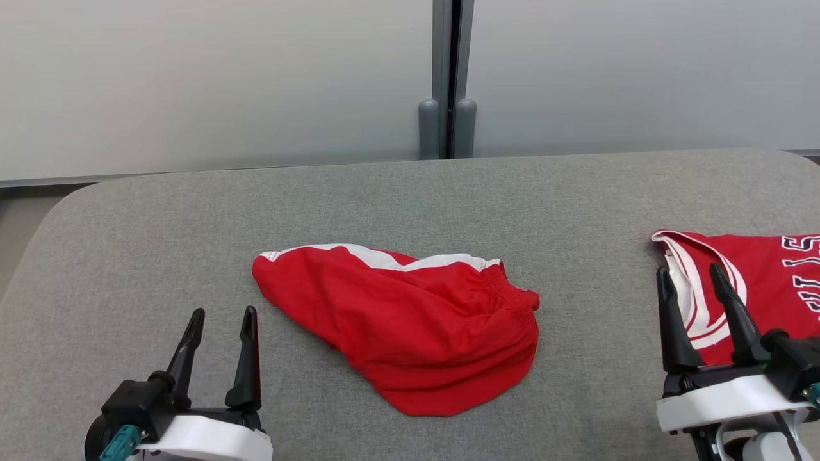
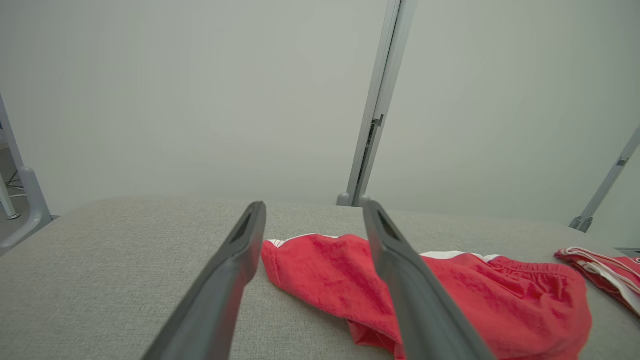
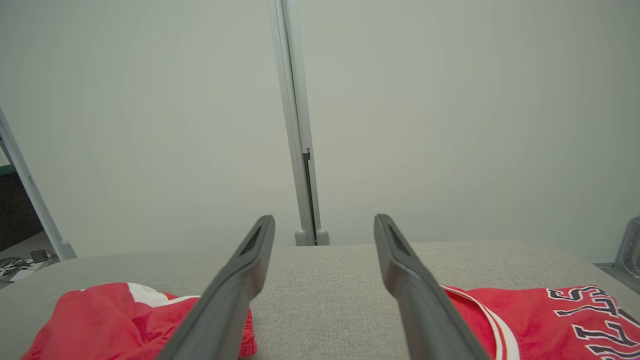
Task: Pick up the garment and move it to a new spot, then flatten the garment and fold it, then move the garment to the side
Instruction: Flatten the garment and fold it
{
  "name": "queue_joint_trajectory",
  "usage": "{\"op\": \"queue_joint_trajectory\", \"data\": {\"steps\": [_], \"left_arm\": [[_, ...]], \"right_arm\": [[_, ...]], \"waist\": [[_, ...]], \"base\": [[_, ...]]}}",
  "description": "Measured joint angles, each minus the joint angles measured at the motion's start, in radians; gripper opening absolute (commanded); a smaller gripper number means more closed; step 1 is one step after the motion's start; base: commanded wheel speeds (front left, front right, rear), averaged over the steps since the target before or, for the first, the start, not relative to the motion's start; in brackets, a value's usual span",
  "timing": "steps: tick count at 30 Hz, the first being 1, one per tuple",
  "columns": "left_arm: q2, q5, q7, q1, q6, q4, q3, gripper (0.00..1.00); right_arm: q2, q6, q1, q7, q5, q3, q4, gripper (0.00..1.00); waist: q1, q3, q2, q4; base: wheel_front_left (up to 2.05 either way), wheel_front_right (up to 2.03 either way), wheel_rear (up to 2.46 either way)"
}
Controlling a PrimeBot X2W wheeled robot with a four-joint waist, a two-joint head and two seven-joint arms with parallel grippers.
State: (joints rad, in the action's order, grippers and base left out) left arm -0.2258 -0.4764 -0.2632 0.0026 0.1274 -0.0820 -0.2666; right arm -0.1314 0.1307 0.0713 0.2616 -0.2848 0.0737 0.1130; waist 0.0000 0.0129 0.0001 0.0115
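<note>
The garment [image 1: 410, 326], red shorts with a white side stripe and an elastic waistband, lies crumpled in the middle of the grey padded surface [image 1: 410, 198]. It also shows in the left wrist view [image 2: 500, 295] and the right wrist view [image 3: 100, 320]. My left gripper [image 1: 223, 311] stands open just left of the shorts, holding nothing; its fingers are over bare fabric. To the right of the shorts my right gripper [image 1: 688, 269] is open and empty [image 3: 325, 218].
A red jersey [image 1: 769, 282] with white trim and dark lettering lies at the surface's right edge, under and beside my right gripper [image 3: 550, 315]. A pale partition wall with a grey post [image 1: 448, 77] rises behind the surface. Bare grey fabric surrounds the shorts.
</note>
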Motion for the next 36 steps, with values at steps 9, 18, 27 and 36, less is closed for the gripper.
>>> {"op": "queue_joint_trajectory", "data": {"steps": [9,18,27,36], "left_arm": [[0.025,0.009,0.0,-0.001,-0.021,-0.026,0.001,1.0],[0.041,0.01,0.0,-0.02,-0.036,-0.047,-0.004,1.0],[0.071,0.017,0.0,-0.047,-0.056,-0.078,-0.002,1.0],[0.094,0.035,0.0,-0.06,-0.075,-0.099,0.011,1.0]], "right_arm": [[-0.011,0.0,0.049,-0.023,-0.109,0.107,0.052,1.0],[-0.051,0.0,0.241,-0.321,-0.254,0.17,0.206,1.0],[-0.065,0.0,0.382,-0.685,-0.364,0.154,0.384,1.0],[-0.041,0.0,0.458,-0.881,-0.392,0.091,0.487,1.0]], "waist": [[0.0,0.0,0.0,0.027],[0.0,0.017,0.0,0.095],[0.0,0.054,0.0,0.188],[0.0,0.08,0.0,0.251]], "base": [[0.0,0.0,0.0],[0.0,0.0,0.0],[0.0,0.0,0.0],[0.0,0.0,0.0]]}}
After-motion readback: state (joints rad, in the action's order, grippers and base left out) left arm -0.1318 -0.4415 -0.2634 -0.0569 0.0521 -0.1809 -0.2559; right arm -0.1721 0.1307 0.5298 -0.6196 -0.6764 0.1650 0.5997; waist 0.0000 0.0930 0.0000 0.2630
